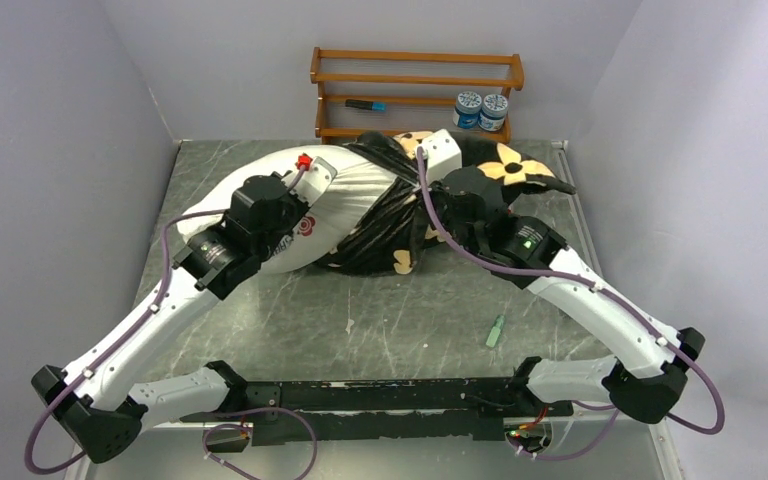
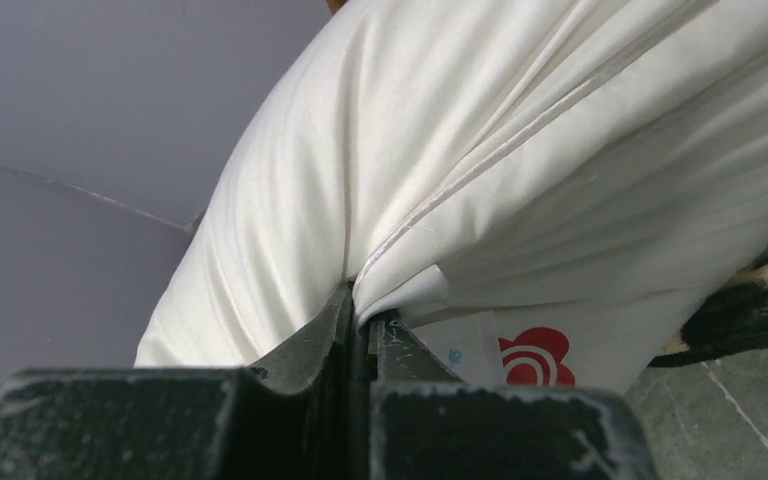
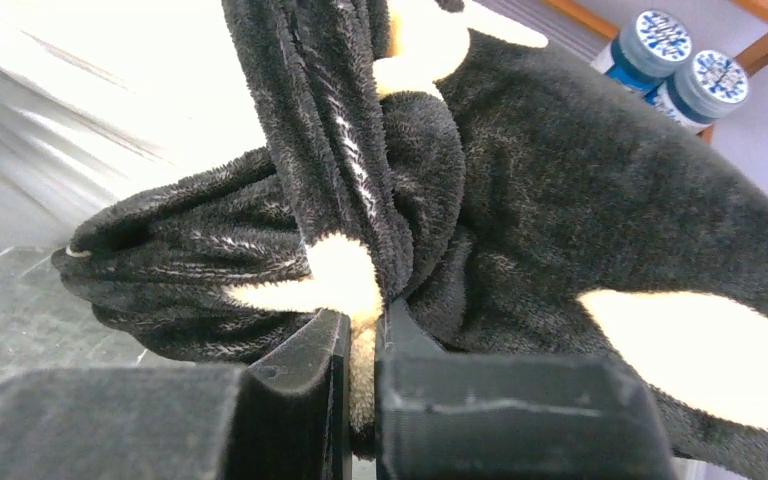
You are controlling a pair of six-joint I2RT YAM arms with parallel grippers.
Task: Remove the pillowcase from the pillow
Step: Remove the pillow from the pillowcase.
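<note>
The white pillow [image 1: 360, 190] lies across the back of the table, its left half bare and showing a red logo [image 2: 535, 355]. The black plush pillowcase [image 1: 390, 240] with cream flowers is bunched around the pillow's middle and right end. My left gripper [image 2: 363, 315] is shut on the pillow's seamed edge, just left of the logo and a small white tag. My right gripper [image 3: 365, 325] is shut on a gathered fold of the pillowcase [image 3: 580, 200], pinching a cream patch. The pillow's right end is hidden inside the cover.
A wooden rack [image 1: 415, 90] stands against the back wall, holding a blue marker [image 1: 365, 104] and two blue jars [image 1: 480, 108]. A small green object [image 1: 496, 331] lies on the marbled table [image 1: 380, 320] near the right arm. Grey walls close in on both sides.
</note>
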